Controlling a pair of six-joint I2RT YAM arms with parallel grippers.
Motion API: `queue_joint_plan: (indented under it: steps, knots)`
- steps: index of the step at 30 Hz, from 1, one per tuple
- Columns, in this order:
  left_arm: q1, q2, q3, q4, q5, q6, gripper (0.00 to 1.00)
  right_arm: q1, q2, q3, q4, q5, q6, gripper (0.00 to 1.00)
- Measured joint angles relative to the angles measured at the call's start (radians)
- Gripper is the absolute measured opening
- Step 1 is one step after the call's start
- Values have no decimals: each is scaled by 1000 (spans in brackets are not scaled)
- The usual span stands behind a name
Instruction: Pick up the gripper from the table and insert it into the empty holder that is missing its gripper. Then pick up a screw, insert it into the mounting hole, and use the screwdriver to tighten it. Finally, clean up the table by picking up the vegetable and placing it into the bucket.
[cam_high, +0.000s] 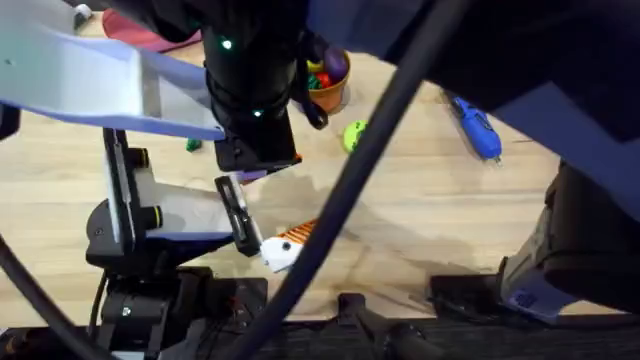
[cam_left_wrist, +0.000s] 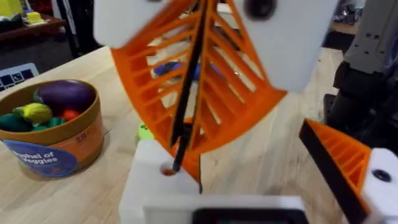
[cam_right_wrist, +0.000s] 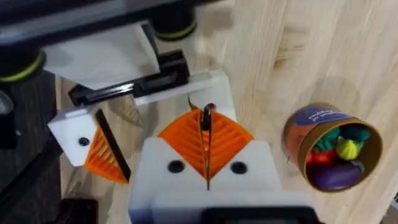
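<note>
Overhead view: a dark arm with green lights (cam_high: 250, 90) hangs over the middle of the worktop; the white-and-black claw (cam_high: 240, 215) stands at the near left, a white-and-orange tip at its end; the bucket (cam_high: 330, 95) sits by the far edge near the middle, with a bright-green disc (cam_high: 354, 134) just beside it; the screwdriver (cam_high: 476, 128) lies flat toward the far right, apart from both arms; the vegetable (cam_high: 193, 145) lies on bare wood in the left half, well apart from the bucket.

Left wrist view: the right gripper (cam_left_wrist: 186, 146) comes down from above, its orange ribbed jaws pressed together on a thin dark shaft (cam_left_wrist: 189, 93), probably the screw; the shaft's lower end meets the mounting hole (cam_left_wrist: 166, 169) in the holder (cam_left_wrist: 152, 193); orange shows inside that hole, so the gripper seems already seated; the claw's other finger block (cam_left_wrist: 379, 180) carries its own orange tip; whether the left arm's jaws are spread or pressed together cannot be told.

Right wrist view: the same jaws pinch the shaft, its end touching the holder; the bucket stands well apart from the claw, toys inside.

Progress, as judged: insertion of the gripper done; screw placement in hand; tightening with the screwdriver and moving the vegetable to the bucket are left.
</note>
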Motion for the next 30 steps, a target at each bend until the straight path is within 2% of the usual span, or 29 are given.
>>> queue_joint_plan:
  steps: [30]
  knots:
    - [0,0,0,0,0,0,985,0,0,0,0,13,0,6]
